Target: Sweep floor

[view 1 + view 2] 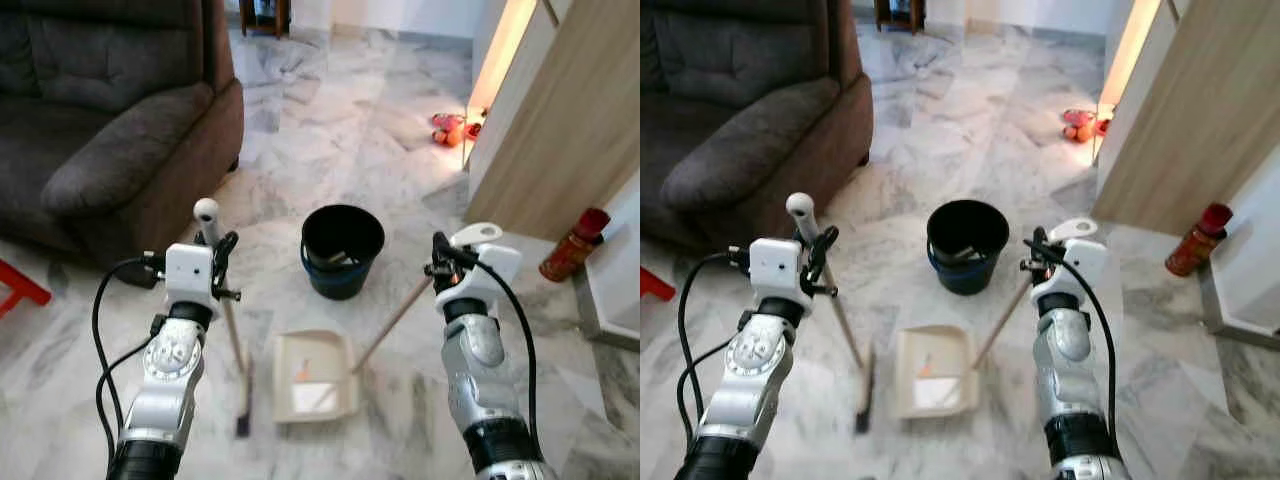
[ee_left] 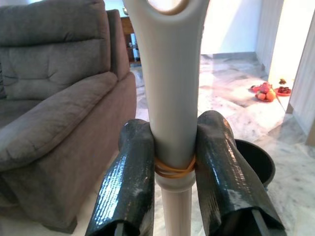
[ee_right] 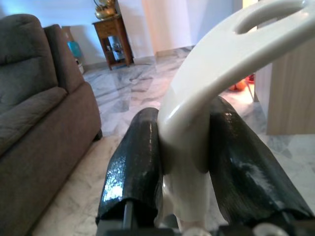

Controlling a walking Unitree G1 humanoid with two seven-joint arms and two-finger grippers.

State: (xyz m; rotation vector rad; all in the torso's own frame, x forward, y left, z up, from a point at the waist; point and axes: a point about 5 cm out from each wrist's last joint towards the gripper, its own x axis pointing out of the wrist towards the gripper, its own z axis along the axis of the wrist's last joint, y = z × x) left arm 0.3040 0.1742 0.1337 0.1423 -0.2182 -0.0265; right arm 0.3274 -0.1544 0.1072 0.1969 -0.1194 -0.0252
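The left gripper (image 2: 172, 162) is clenched on the pale grey handle of the broom (image 1: 232, 335), its two black fingers (image 2: 129, 182) pressing either side of the shaft just above a rubber band wound round it. The broom slants down from that grip to its dark bristle head, which rests on the marble floor (image 1: 330, 110) just beside the left edge of the dustpan (image 1: 313, 375). The right gripper (image 3: 184, 162) grasps the white looped grip at the top of the dustpan's long wooden handle, fingers closed on both sides of it. The cream dustpan lies flat on the floor between the two arms, with a small orange scrap inside it. Just beyond the pan stands a black bucket (image 1: 342, 248) with something lying at its bottom. A dark grey sofa (image 1: 100, 120) fills the left side. To the right are a wooden cabinet panel (image 1: 570, 130) and a red spray can (image 1: 573, 244) standing upright near it. Farther off, red and orange items (image 1: 452, 127) sit on the sunlit floor.
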